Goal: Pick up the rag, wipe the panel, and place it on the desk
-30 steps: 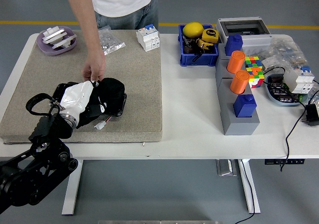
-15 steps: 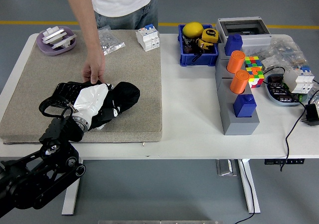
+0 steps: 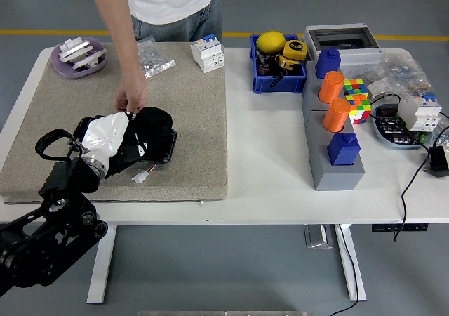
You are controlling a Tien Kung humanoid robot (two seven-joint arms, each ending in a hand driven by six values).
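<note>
Black and bunched, the rag [image 3: 153,128] lies on top of the dark panel [image 3: 160,149], which rests on the grey-brown felt mat [image 3: 189,112] covering the left half of the white bench [image 3: 266,161]. From the head view, the robot's left hand [image 3: 112,139], wrapped in a white covering, comes in from the lower left and presses onto the rag's left side; its fingers are sunk into the cloth and seem to clutch it, though the individual fingers cannot be made out. The black left arm [image 3: 49,218] runs down past the bench's near edge to the bottom-left corner. A small white connector [image 3: 140,178] sticks out at the panel's near edge.

A person stands at the far side in a white shirt, one arm reaching down. The person's hand [image 3: 131,95] touches the far edge of the panel and rag, just beside the robot's hand.

At the mat's far left sits a purple dish [image 3: 79,57] holding white parts, with a clear plastic bag [image 3: 155,57] near it and a white breaker block [image 3: 209,53] at the mat's far right corner. On the bare bench to the right are a blue bin [image 3: 278,69] with a yellow tape measure [image 3: 295,51], a grey stepped stand [image 3: 335,158] bearing two orange cylinders [image 3: 334,100] and blue blocks, and a colourful cube [image 3: 357,98] just beside them.

The right hand is out of sight.
</note>
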